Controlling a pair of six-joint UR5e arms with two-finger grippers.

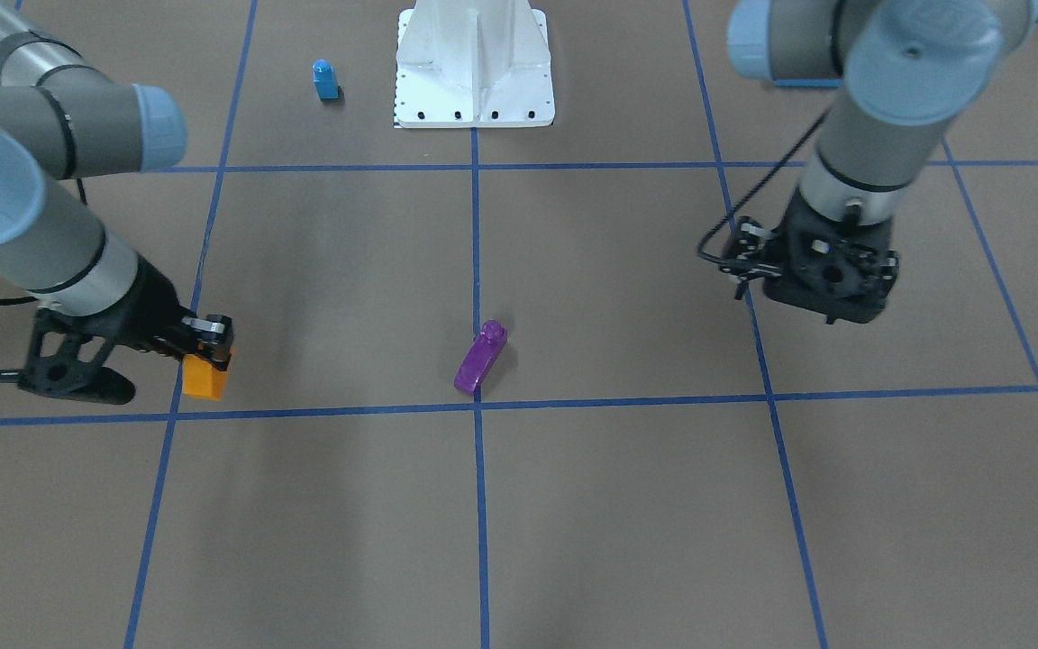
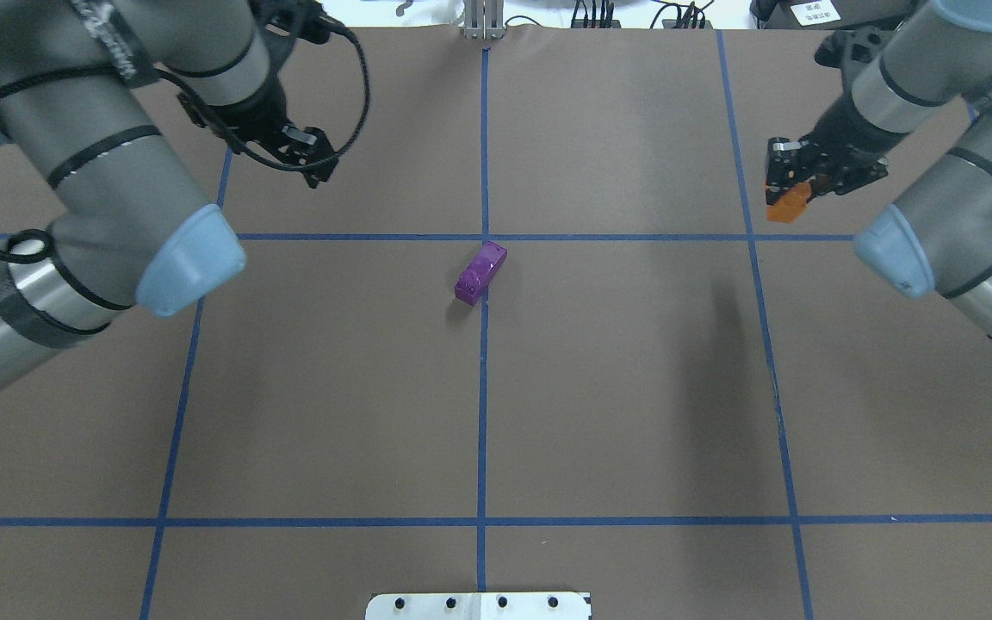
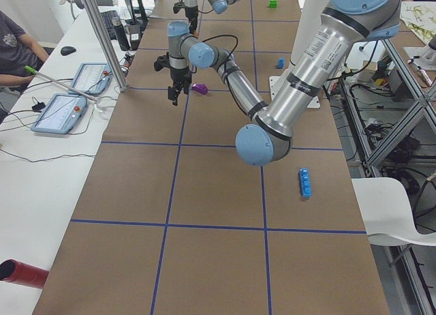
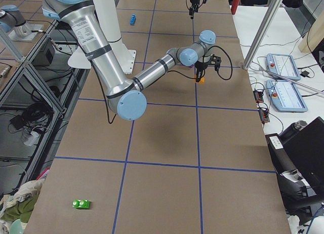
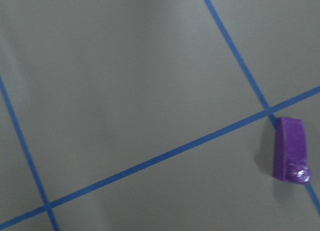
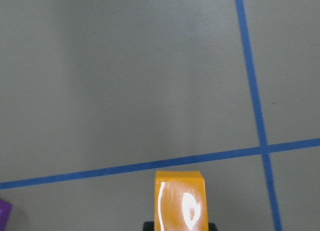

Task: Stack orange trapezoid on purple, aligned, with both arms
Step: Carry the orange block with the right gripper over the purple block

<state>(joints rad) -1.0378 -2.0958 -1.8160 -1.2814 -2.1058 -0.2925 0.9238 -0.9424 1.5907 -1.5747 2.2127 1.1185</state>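
Our right end effector (image 2: 784, 172) grips the orange trapezoid (image 2: 786, 205) on the right of the tabletop (image 2: 634, 387), presumably for carrying to the purple wedge brick (image 2: 480, 273) at centre. Our left end effector (image 2: 311, 159) hovers left, wide open.

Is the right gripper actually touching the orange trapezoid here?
Touching. The front-facing view shows the right gripper clamped on the upper end of the orange trapezoid; the right wrist view shows the same.

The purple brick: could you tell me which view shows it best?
Exterior front-facing: the purple brick lies unobstructed, stud and slope visible. Overhead is comparable; left wrist shows it whole but soft, near the edge; exterior left, tiny; right wrist, a corner sliver.
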